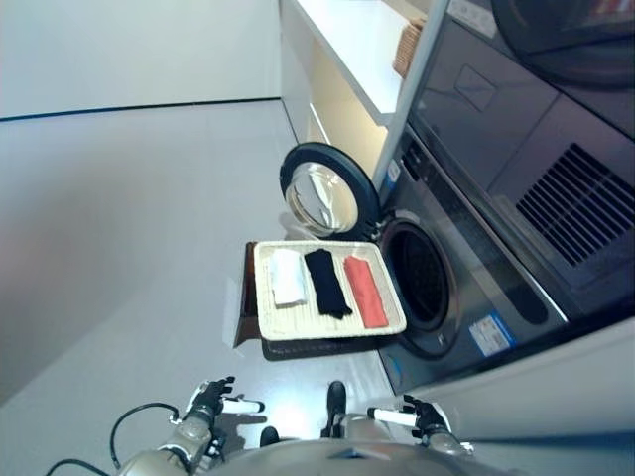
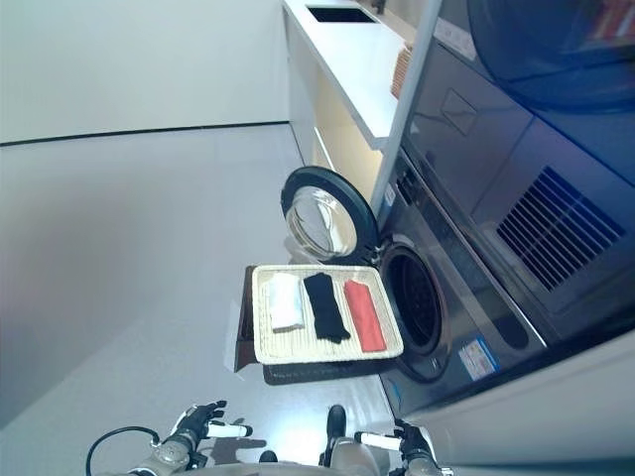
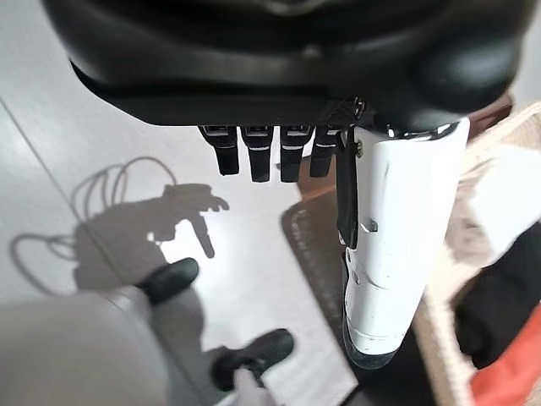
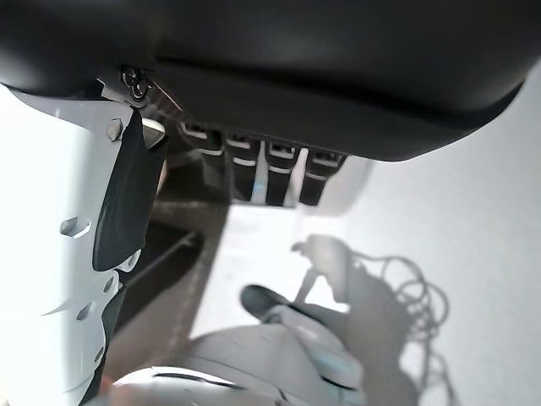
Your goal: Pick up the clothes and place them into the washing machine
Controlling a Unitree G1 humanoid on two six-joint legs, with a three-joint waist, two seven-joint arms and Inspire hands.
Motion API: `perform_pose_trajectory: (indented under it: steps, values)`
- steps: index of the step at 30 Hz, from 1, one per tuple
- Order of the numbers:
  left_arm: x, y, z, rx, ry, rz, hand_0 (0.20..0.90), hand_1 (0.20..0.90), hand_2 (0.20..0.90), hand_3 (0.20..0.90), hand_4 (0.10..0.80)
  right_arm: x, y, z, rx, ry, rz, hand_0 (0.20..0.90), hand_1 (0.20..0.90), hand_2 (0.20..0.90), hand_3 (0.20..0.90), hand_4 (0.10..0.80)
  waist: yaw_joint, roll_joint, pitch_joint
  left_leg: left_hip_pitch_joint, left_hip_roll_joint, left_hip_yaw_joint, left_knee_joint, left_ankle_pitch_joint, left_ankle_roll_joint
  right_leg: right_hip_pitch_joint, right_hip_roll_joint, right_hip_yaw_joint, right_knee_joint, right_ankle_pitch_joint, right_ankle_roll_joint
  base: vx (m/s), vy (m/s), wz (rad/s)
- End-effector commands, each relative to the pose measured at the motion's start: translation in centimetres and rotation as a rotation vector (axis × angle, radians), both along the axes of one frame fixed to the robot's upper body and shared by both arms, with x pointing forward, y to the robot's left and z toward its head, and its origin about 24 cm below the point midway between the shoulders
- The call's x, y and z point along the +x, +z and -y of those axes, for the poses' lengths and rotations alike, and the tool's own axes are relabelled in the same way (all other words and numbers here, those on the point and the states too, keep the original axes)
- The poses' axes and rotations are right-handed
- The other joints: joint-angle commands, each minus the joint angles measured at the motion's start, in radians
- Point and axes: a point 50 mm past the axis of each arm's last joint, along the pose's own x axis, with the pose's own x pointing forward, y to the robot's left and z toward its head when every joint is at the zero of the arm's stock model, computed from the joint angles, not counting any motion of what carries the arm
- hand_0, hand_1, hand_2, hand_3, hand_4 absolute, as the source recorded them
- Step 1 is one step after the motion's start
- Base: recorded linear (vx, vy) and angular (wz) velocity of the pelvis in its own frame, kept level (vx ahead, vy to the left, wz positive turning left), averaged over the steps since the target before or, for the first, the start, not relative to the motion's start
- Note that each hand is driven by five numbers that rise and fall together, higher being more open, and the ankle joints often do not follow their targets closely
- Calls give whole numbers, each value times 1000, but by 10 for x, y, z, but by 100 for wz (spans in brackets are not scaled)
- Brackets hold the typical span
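Observation:
A shallow wicker basket (image 1: 298, 323) rests on a low dark brown box (image 1: 247, 297) in front of the washing machine (image 1: 476, 268). In it lie a white cloth (image 1: 287, 277), a black cloth (image 1: 327, 283) and a red cloth (image 1: 365, 291), side by side. The machine's round door (image 1: 322, 190) stands open and the dark drum (image 1: 422, 276) is exposed right of the basket. My left hand (image 1: 210, 397) and right hand (image 1: 422, 415) hang low, well short of the basket, both open and empty. The basket and cloths also show in the left wrist view (image 3: 499, 313).
A white counter (image 1: 362, 40) with a wicker item (image 1: 408, 46) runs beyond the machine. A second appliance (image 1: 556, 30) sits above the washer, and a vent grille (image 1: 573, 203) is on its side. Pale floor (image 1: 129, 228) spreads to the left.

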Motion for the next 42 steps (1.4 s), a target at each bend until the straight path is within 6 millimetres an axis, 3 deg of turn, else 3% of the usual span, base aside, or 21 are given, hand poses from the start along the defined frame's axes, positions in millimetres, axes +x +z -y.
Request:
perform_pose_trajectory:
  steps: [1, 2, 3, 6, 9, 12, 14, 16, 20, 21, 22, 24, 26, 27, 29, 32, 33, 34, 38, 39, 42]
  values:
    - [48, 18, 5, -20, -40, 180, 900, 900, 900, 900, 800, 26, 12, 21, -58, 34, 98, 900, 900, 900, 900, 800, 0, -18, 13, -82, 11, 20, 417, -38, -123, 96, 43, 41, -73, -29, 4, 105, -110, 29]
    - [50, 18, 8, -29, -41, 190, 900, 900, 900, 900, 800, 26, 12, 22, -60, 30, 101, 900, 900, 900, 900, 800, 13, -29, 28, -131, -2, 0, 532, 3, -131, 127, 44, 58, -80, -36, -11, 131, -103, 8]
    - [47, 17, 9, -39, -31, 186, 900, 900, 900, 900, 800, 25, 12, 21, -60, 33, 96, 900, 900, 900, 900, 800, 34, -43, 41, -197, -23, -14, 646, 13, -119, 174, 44, 72, -97, -45, -23, 177, -116, 6]
    - [40, 14, 9, -43, -14, 168, 900, 900, 900, 900, 800, 26, 11, 19, -59, 46, 96, 900, 900, 900, 900, 800, 53, -55, 44, -276, -5, -13, 656, 19, -105, 200, 40, 92, -98, -59, -28, 114, -25, -22]
    - [33, 12, 4, -25, 21, 154, 900, 900, 900, 900, 800, 31, 12, 16, -60, 56, 106, 900, 900, 900, 900, 800, 83, -64, 51, -319, 40, -22, 489, 0, -89, 224, 37, 127, -92, -89, -14, 174, 56, -24]
    - [28, 11, -1, -2, 40, 136, 900, 900, 900, 900, 800, 35, 14, 18, -65, 48, 118, 900, 900, 900, 900, 800, 109, -24, 46, -309, 107, -69, 168, 122, -123, 276, 64, 160, -108, -136, 3, 244, 147, -34]
    - [23, 9, -2, 4, 47, 117, 900, 900, 900, 900, 800, 35, 14, 20, -69, 28, 121, 900, 900, 900, 900, 800, 117, -8, 38, -307, 127, -67, 64, 165, -137, 309, 61, 176, -114, -170, 16, 252, 173, -41]
    - [19, 8, -4, 7, 53, 106, 900, 900, 900, 900, 800, 34, 14, 21, -69, 28, 117, 900, 900, 900, 900, 800, 125, 1, 17, -279, 111, -88, 52, 153, -131, 316, 43, 190, -99, -185, 30, 229, 200, -52]
    - [24, 10, -9, 18, 37, 121, 900, 900, 900, 900, 800, 34, 15, 26, -78, -12, 113, 900, 900, 900, 900, 800, 137, -5, -19, -259, 72, -36, 89, 110, -116, 310, -24, 193, -63, -183, 74, 217, 215, -85]
    - [26, 12, -13, 26, 35, 128, 900, 900, 900, 900, 800, 38, 17, 28, -84, -16, 124, 900, 900, 900, 900, 800, 142, -3, -22, -248, 60, -8, 101, 84, -97, 275, -45, 191, 32, -179, 90, 161, 186, -67]
    - [26, 12, -13, 26, 35, 128, 900, 900, 900, 900, 800, 38, 17, 28, -84, -16, 125, 900, 900, 900, 900, 800, 144, -4, -22, -248, 59, -6, 102, 82, -97, 273, -45, 193, 35, -180, 90, 137, 170, -45]
    - [30, 14, -18, 34, 45, 146, 900, 900, 900, 900, 800, 50, 21, 29, -101, 12, 156, 900, 900, 900, 900, 800, 150, 7, -1, -233, 60, 18, 109, 64, -83, 199, -47, 137, 133, -162, 97, 27, 98, -35]
    - [35, 17, -21, 41, 56, 165, 900, 900, 900, 900, 800, 65, 28, 30, -126, 44, 196, 900, 900, 900, 900, 800, 156, 11, 19, -213, 64, 40, 101, 48, -95, 142, -75, -19, 82, -132, 90, 4, 30, -58]
    - [39, 19, -21, 45, 50, 182, 900, 900, 900, 900, 800, 72, 31, 30, -147, 72, 213, 900, 900, 900, 900, 800, 152, 9, 27, -200, 69, 47, 99, 38, -101, 122, -83, -48, 48, -115, 82, 107, -27, -66]
    - [44, 22, -22, 49, 61, 208, 900, 900, 900, 900, 800, 80, 34, 30, -171, 118, 232, 900, 900, 900, 900, 800, 135, 3, 34, -189, 60, 31, 98, 37, -101, 128, -75, 13, 22, -105, 82, 149, -31, -22]
    - [51, 24, -13, 28, 66, 247, 900, 900, 900, 900, 800, 96, 44, 37, -282, 232, 247, 900, 900, 900, 900, 800, 147, -5, 36, -186, 61, 39, 64, 42, -109, 145, -99, -41, -47, -72, 93, 51, -57, 20]
    - [63, 28, -4, 10, 44, 291, 900, 900, 900, 900, 800, 120, 58, 40, -362, 326, 291, 900, 900, 900, 900, 800, 149, -1, 54, -205, 63, 38, 61, 50, -115, 134, -97, -52, -67, -65, 93, -53, -51, 15]
    - [64, 28, -4, 10, 44, 292, 900, 900, 900, 900, 800, 120, 58, 40, -362, 326, 292, 900, 900, 900, 900, 800, 149, 0, 54, -205, 63, 38, 61, 50, -115, 134, -97, -53, -67, -65, 93, -102, -49, 13]
    - [94, 44, 9, -22, 70, 418, 900, 900, 900, 900, 800, 165, 89, 42, -494, 432, 392, 900, 900, 900, 900, 800, 157, 7, 120, -279, 62, 22, 74, 62, -123, 82, -98, -56, -77, -52, 91, -150, -57, 10]
    - [108, 54, 10, -40, 108, 483, 900, 900, 900, 900, 800, 184, 104, 41, -535, 452, 445, 900, 900, 900, 900, 800, 164, 11, 159, -328, 61, 15, 93, 65, -124, 35, -98, -53, -58, -53, 88, -183, -55, 1]
    - [124, 65, 12, -72, 130, 548, 900, 900, 900, 900, 800, 202, 122, 39, -569, 455, 508, 900, 900, 900, 900, 800, 166, 20, 202, -388, 61, 18, 133, 67, -128, -23, -100, -63, -15, -61, 81, -138, -47, 1]
